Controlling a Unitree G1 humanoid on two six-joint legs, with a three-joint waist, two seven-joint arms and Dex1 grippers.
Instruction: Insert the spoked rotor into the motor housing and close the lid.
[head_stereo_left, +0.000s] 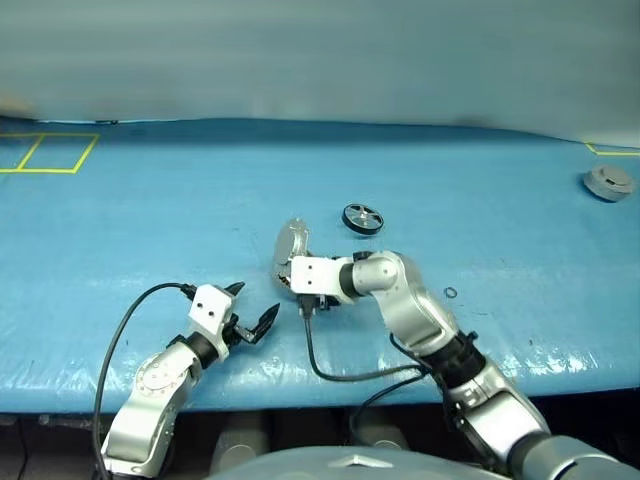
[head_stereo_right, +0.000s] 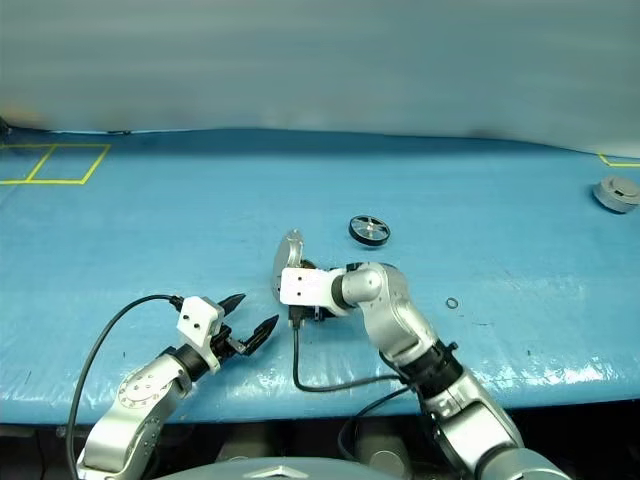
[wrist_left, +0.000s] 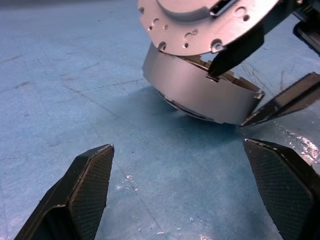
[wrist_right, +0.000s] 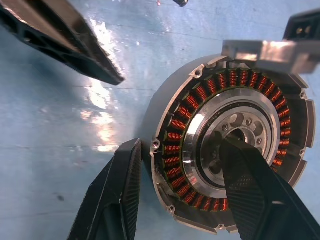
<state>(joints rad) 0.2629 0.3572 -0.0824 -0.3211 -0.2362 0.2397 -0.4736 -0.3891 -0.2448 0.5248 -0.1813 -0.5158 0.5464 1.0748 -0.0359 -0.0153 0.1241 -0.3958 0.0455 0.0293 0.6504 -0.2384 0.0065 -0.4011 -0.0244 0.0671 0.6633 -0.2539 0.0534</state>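
The blue surface (head_stereo_left: 150, 230) carries the motor housing (wrist_right: 235, 150) near its front edge, its lid (head_stereo_left: 290, 243) standing raised on the hinge. The right gripper (wrist_right: 182, 192) is at the housing, one finger outside the rim and one over the grey centre, clamped across the wall with copper windings. The left gripper (head_stereo_left: 250, 310), fingers wide apart and empty, hovers left of the housing. The spoked rotor (head_stereo_left: 362, 218) lies just behind the housing.
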